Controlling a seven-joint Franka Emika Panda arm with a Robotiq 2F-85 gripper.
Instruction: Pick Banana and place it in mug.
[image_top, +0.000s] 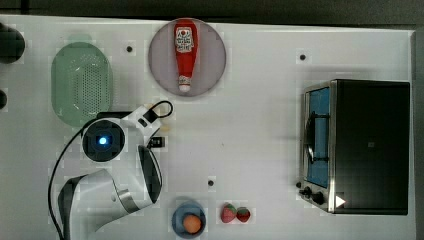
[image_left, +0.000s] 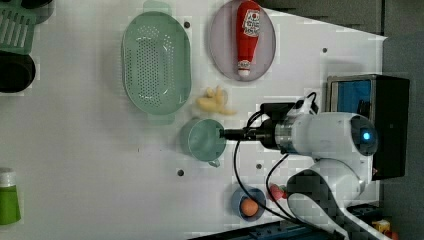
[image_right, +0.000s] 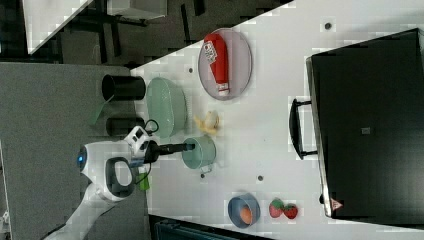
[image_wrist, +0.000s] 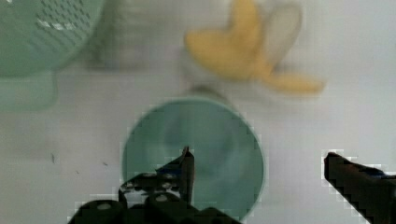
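The gripper (image_wrist: 259, 161), jaws wide apart and empty, hovers over the mug (image_wrist: 194, 156); the banana (image_wrist: 250, 53) lies just beyond, so descending here risks knocking the mug.

Smooth matt plastic mug (image_wrist: 219, 154), perforated green strainer (image_left: 156, 62); glossy white table (image_top: 260, 135), brushed-metal toaster oven (image_top: 332, 145)

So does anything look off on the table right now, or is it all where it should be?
One thing: the banana lies on the table between the strainer and the mug, not inside it. The mug looks empty, while the gripper hangs open over its rim with nothing in it. Nothing looks spilled or tipped.
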